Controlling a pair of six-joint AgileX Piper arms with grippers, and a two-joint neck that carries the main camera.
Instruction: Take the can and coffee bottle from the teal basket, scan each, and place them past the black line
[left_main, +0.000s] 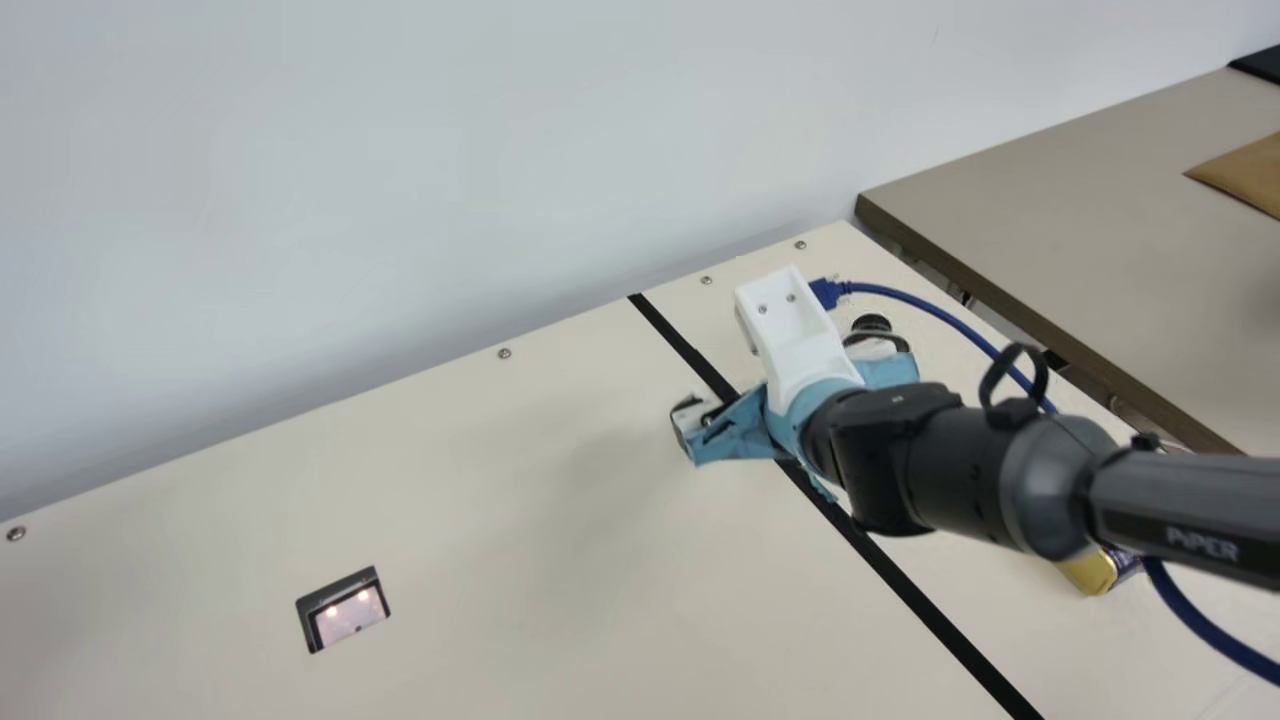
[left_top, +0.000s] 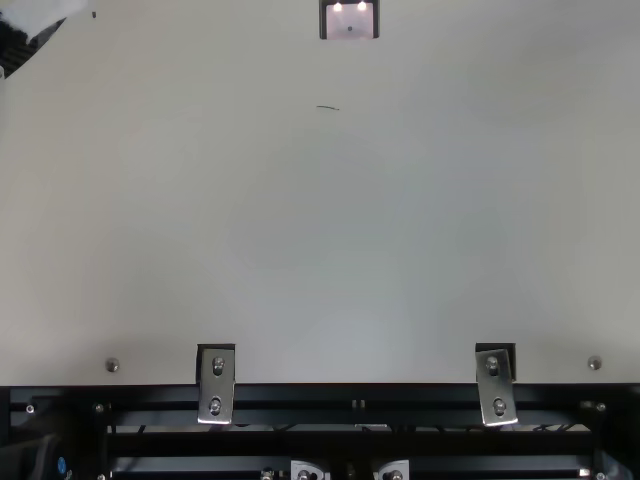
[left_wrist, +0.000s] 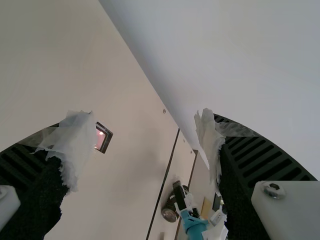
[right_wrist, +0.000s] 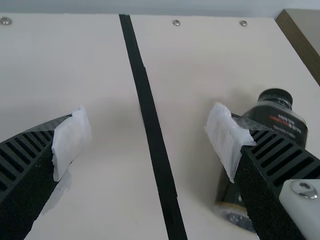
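In the main view my right gripper (left_main: 785, 385) hangs over the black line (left_main: 905, 590), fingers spread with nothing between them. The dark-capped coffee bottle (left_main: 872, 325) is past the line, partly behind one finger. The right wrist view has the open right gripper (right_wrist: 150, 132) above the line and the bottle (right_wrist: 280, 117) close beside one finger, partly covered by it. A gold and dark blue can (left_main: 1090, 572) lies or stands past the line, half hidden under my right arm. At the top view's corner is part of my left gripper (left_top: 20, 45); its wrist view has the left gripper (left_wrist: 145, 135) open and empty.
The lit scanner window (left_main: 350, 612) is set into the cream table (left_main: 480, 540), left of the line. A blue cable (left_main: 945, 315) curves past the bottle and the can. A wall (left_main: 400, 180) runs along the far edge, and a brown-edged table (left_main: 1080, 220) adjoins at the right.
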